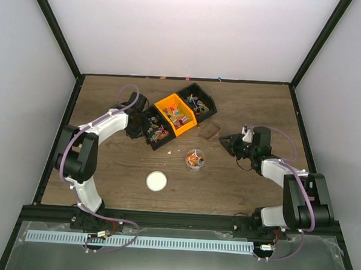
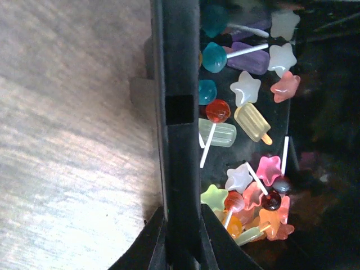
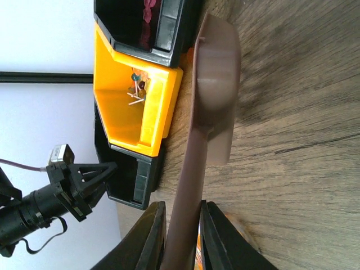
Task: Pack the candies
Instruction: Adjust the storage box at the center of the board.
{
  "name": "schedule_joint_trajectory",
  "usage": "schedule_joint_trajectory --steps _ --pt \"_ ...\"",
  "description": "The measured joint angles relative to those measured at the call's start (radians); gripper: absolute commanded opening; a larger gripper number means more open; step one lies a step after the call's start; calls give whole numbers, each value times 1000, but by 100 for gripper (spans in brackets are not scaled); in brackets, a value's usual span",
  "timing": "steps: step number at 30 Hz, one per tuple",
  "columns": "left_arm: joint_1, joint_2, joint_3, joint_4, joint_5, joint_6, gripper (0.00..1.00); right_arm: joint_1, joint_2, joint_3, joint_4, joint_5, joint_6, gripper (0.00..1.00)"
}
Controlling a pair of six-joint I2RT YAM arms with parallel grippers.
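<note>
Candies (image 2: 247,118) are mostly unpacked as far as I can see. The bulk sits in the bins at the back of the table (image 1: 106,167): lollipops, stars and ice-lolly shapes in every colour, way too many to count. A small heap is already in the little round jar (image 1: 195,160), which stands just in front of the bins, so I'd call it started but early. The lid (image 1: 157,181) lies flat on the wood nearer the arms, apart from the jar, so closing up is left too

Counts: three bins, with the orange bin (image 3: 129,112) sitting between the left-hand black bin (image 2: 179,56) and the other black bin (image 1: 211,107). Then one jar, one white lid, one brown scoop (image 3: 216,73) and two grippers

Left gripper (image 2: 183,225) pinches the side wall of the left-hand black bin, a finger on each side, probably to shift it. Right gripper (image 3: 183,236) is clamped on the scoop's handle, with the bowl low over the table beside the orange bin. Can't tell if anything's in the bowl
</note>
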State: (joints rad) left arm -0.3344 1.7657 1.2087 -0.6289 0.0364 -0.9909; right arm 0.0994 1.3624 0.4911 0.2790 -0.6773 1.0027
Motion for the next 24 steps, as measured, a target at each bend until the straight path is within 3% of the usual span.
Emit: schedule_joint_trajectory --steps 8,14,24 --pt "10 132 195 -91 -19 197 9 0 -39 -51 -4 7 -3 18" --pt "31 222 356 -130 -36 359 4 -1 -171 -107 -45 24 -3 18" --pt "54 369 547 -173 5 533 7 -11 -377 -193 -140 45 9 17"
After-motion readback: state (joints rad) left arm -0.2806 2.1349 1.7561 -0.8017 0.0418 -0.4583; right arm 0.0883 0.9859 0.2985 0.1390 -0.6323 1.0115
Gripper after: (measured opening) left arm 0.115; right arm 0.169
